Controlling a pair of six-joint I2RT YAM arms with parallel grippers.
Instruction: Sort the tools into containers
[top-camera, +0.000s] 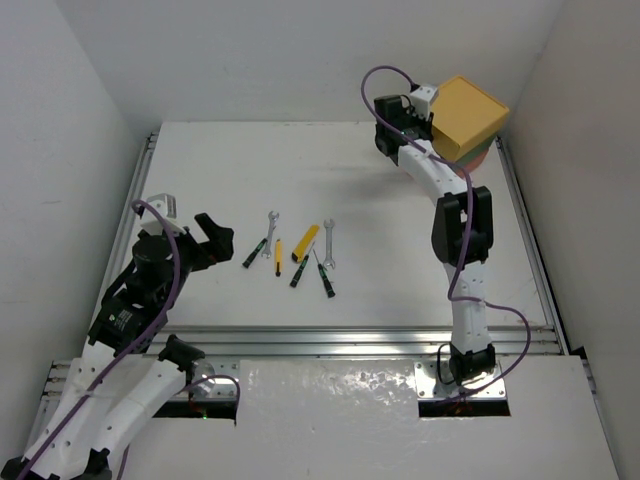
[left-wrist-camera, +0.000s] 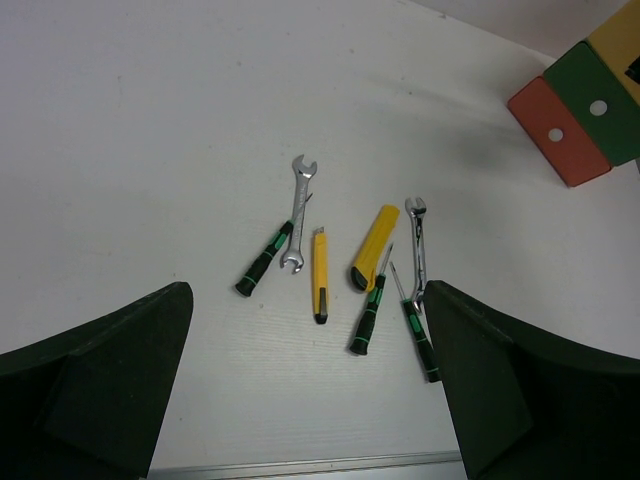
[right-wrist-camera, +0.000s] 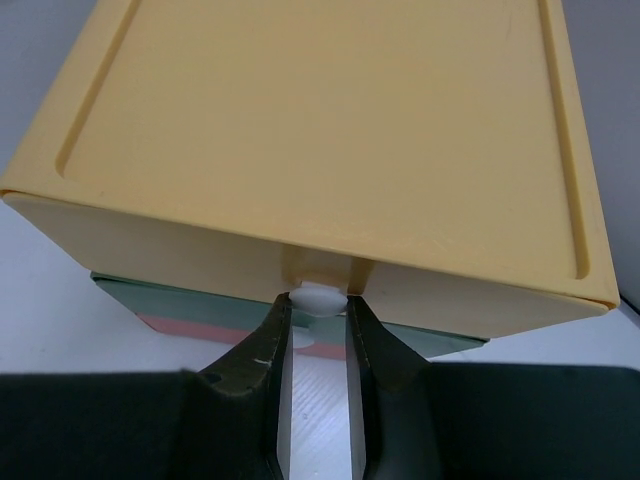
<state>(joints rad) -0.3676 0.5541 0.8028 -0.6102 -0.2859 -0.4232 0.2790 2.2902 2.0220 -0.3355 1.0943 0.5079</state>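
The tools lie in a loose row mid-table: a silver wrench (top-camera: 272, 232), a black-green screwdriver (top-camera: 254, 252), a thin yellow-black utility knife (top-camera: 278, 256), a flat yellow cutter (top-camera: 306, 242), a second wrench (top-camera: 329, 243) and two more screwdrivers (top-camera: 300, 272). My left gripper (top-camera: 190, 222) hangs open to their left, apart from them; its wrist view shows the cutter (left-wrist-camera: 374, 246) ahead of the gripper (left-wrist-camera: 310, 400). The containers (top-camera: 470, 115) are stacked at the far right, yellow on top. My right gripper (right-wrist-camera: 318, 305) pinches the yellow drawer's white knob (right-wrist-camera: 318, 296), a fingertip touching each side.
Under the yellow drawer (right-wrist-camera: 330, 130) show the green drawer (right-wrist-camera: 200, 298) and the red-orange one (right-wrist-camera: 190, 328). A metal rail (top-camera: 350, 335) runs along the table's near edge, and white walls close in the left, back and right sides.
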